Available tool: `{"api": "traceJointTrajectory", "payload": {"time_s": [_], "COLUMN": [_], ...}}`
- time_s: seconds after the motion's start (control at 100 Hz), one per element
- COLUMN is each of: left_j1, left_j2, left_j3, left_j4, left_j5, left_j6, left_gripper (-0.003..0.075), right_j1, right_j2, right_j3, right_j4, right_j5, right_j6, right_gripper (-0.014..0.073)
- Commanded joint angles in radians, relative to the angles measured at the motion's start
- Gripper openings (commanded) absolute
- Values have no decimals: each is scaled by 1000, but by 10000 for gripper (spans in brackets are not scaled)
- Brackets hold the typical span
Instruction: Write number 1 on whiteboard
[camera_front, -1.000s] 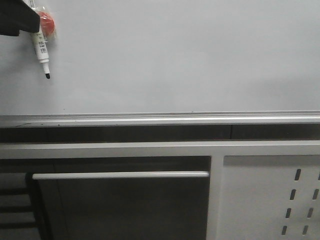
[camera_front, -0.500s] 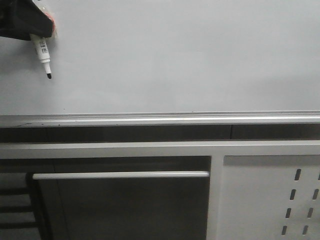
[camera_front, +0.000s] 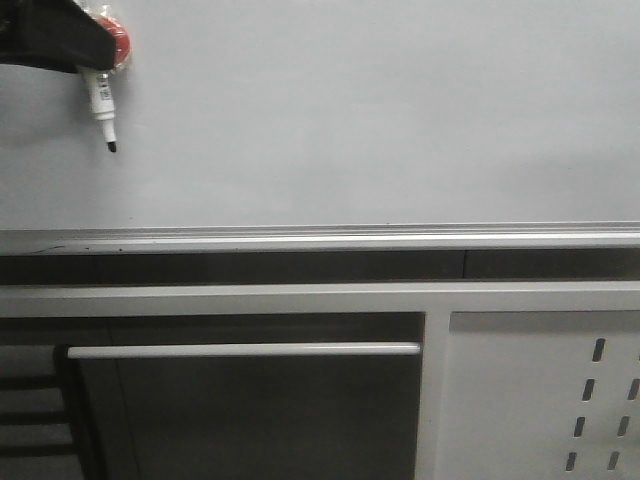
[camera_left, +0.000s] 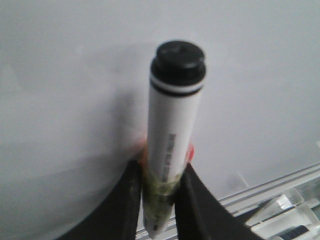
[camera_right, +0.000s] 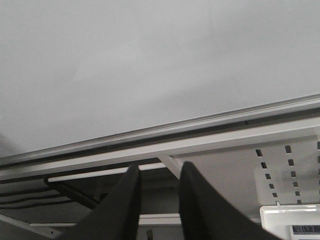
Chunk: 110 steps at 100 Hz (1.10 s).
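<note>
whiteboard (camera_front: 360, 110) unmarked | marker (camera_front: 101, 100) near-vertical, tip down | left fingers (camera_left: 125, 210) clamp marker | right fingers (camera_right: 125, 210) slightly apart, empty

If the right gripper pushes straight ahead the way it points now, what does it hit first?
Most likely the silver rail along the lower edge of the whiteboard; nothing shows between it and the right gripper, though depth is unclear.
</note>
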Motion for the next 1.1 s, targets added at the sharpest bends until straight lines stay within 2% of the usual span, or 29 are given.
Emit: {"api": "traceJointTrajectory", "payload": {"time_s": [0.0,0.06,0.19,0.35,0.44,0.55,0.66,0.75,0.93,1.09], "left_j1": [-4,-4,-46,-179,-258,-345,-382,-402,-411,-411], "left_j2": [-31,-31,-31,-3,17,43,76,103,137,169], "left_j3": [-35,-35,-35,-35,-48,-70,-95,-115,-151,-188], "left_j4": [10,28,106,179,233,271,296,303,312,383], "left_j5": [160,245,369,403,403,416,431,429,447,468], "left_j6": [-1,-1,-1,-1,-1,-1,-12,-12,-14,-67], "left_gripper": [-20,-20,-20,-20,-20,-20,-20,-20,-20,-20], "right_j1": [-4,-4,-4,-4,-4,-4,-1,38,168,246], "right_j2": [14,17,59,183,268,371,441,494,559,615], "right_j3": [-36,-38,-77,-167,-218,-296,-371,-435,-537,-604], "right_j4": [40,92,307,531,607,605,594,563,392,365], "right_j5": [-20,6,115,329,444,575,654,675,658,639], "right_j6": [-28,-85,-299,-598,-680,-699,-699,-699,-663,-639], "right_gripper": [166,166,166,166,166,166,167,167,167,167]}}
